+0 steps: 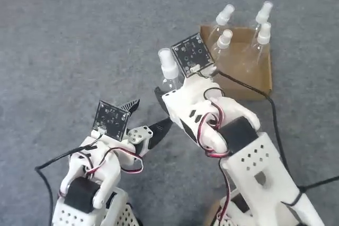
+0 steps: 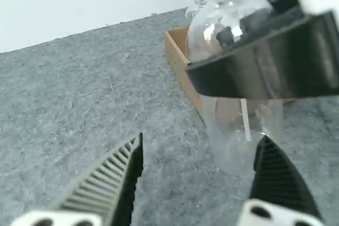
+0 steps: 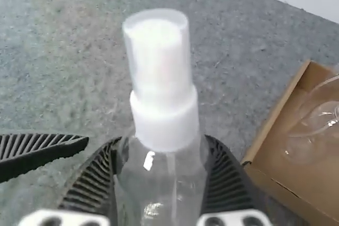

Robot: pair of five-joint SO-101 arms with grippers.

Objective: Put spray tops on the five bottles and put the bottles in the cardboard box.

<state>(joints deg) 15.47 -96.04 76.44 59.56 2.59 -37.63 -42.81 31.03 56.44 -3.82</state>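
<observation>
A clear bottle with a white spray top stands upright in my right gripper, which is shut on its body just left of the cardboard box. The ribbed fingers press both sides of the bottle. My left gripper is open, close in front of that bottle with nothing between its fingertips. Several capped bottles stand in the box. Whether the held bottle's base touches the mat I cannot tell.
Grey carpet-like mat covers the table, with open room to the left and at the back. The box's near wall is right beside the held bottle. Cables run from the right arm past the box's front edge.
</observation>
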